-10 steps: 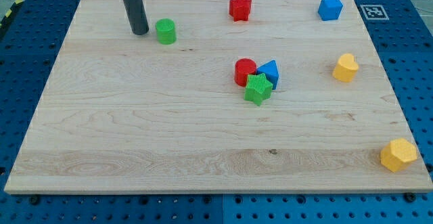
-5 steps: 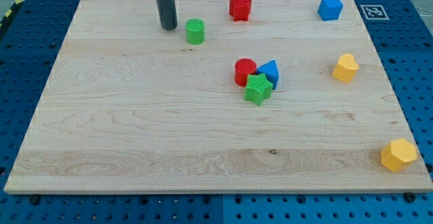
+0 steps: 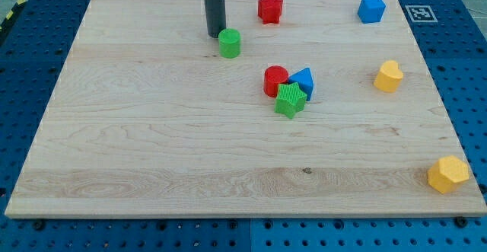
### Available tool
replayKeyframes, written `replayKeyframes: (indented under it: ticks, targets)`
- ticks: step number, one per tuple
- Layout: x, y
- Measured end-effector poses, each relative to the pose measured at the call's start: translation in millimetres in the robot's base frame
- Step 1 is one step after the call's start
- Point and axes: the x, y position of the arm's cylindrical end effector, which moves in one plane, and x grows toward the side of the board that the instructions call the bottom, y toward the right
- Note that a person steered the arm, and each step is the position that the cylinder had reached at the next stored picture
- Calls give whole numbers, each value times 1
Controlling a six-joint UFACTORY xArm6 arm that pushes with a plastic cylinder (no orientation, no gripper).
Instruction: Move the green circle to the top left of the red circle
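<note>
The green circle (image 3: 230,43) lies on the wooden board (image 3: 152,130), up and to the left of the red circle (image 3: 275,80). My tip (image 3: 214,34) stands just to the upper left of the green circle, touching or nearly touching it. The red circle sits in a tight cluster with a blue triangle (image 3: 303,81) on its right and a green star (image 3: 290,100) below it.
A red star (image 3: 269,8) lies near the view's top, right of the rod. A blue cube (image 3: 371,9) is at the top right. A yellow heart (image 3: 388,76) is at the right, and a yellow hexagon (image 3: 447,174) is at the bottom right.
My tip has moved to the right along the top of the board, and the green circle has slid right and slightly down, closer to the red circle. The other blocks have not moved.
</note>
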Motion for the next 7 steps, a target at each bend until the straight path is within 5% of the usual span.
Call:
replayKeyframes:
  ticks: [4,7]
  targets:
    - [23,53]
    - [18,18]
